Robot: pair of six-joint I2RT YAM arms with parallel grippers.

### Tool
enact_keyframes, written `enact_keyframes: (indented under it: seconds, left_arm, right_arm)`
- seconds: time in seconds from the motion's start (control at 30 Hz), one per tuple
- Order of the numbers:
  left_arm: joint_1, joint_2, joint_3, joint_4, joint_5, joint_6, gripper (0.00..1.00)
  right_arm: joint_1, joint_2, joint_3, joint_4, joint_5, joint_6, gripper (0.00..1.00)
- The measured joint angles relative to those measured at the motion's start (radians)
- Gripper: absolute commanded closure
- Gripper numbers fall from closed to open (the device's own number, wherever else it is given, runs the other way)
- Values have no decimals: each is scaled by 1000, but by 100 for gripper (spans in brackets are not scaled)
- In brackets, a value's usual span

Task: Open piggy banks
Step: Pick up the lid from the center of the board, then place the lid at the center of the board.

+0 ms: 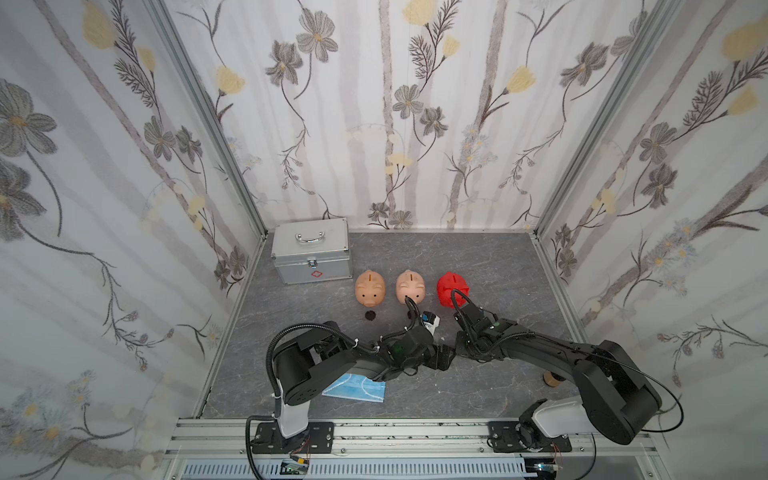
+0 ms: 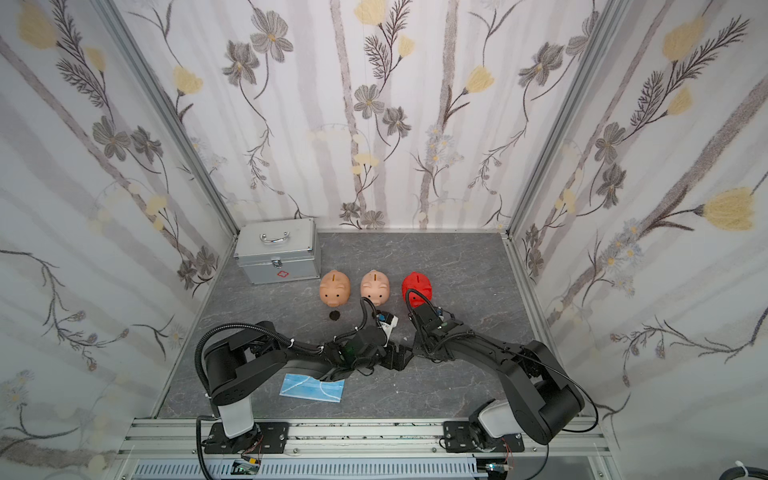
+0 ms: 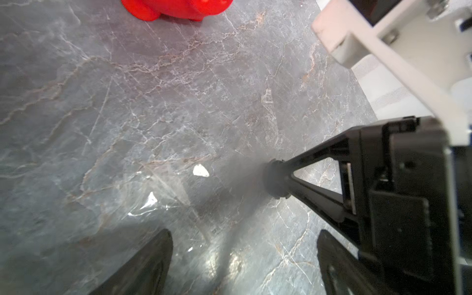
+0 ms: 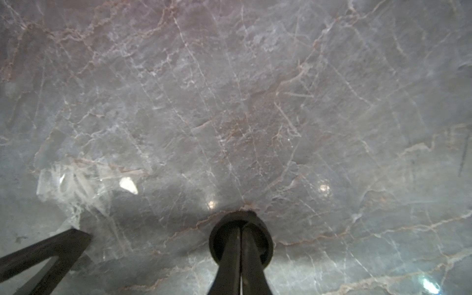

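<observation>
Three piggy banks stand in a row in both top views: a peach one (image 1: 370,289), a second peach one (image 1: 410,286) and a red one (image 1: 453,289). The red one (image 3: 176,7) also shows in the left wrist view. A loose black plug (image 1: 370,316) lies in front of the left peach pig. In front of the row, my right gripper (image 4: 240,229) is shut with its tips inside the hollow of another black plug (image 4: 265,245), held tilted just above the table (image 3: 272,178). Beside it my left gripper (image 3: 242,255) is open and holds nothing. In a top view the two grippers (image 1: 441,356) (image 1: 460,347) nearly meet.
A silver metal case (image 1: 311,249) with a handle stands at the back left corner. A blue face mask (image 1: 355,386) lies under the left arm near the front edge. A small brown object (image 1: 552,379) sits partly under the right arm. Papered walls close three sides.
</observation>
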Motion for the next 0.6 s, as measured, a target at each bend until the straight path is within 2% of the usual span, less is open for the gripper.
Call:
enact_keyframes:
  seconds: [0.3, 0.6]
  left_arm:
    - [0, -24, -6, -27, 0, -3, 6]
    - [2, -36, 53, -139, 8, -3, 5]
  right_arm:
    - [0, -84, -10, -28, 1, -10, 100]
    - [-8, -260, -85, 82, -17, -18, 100]
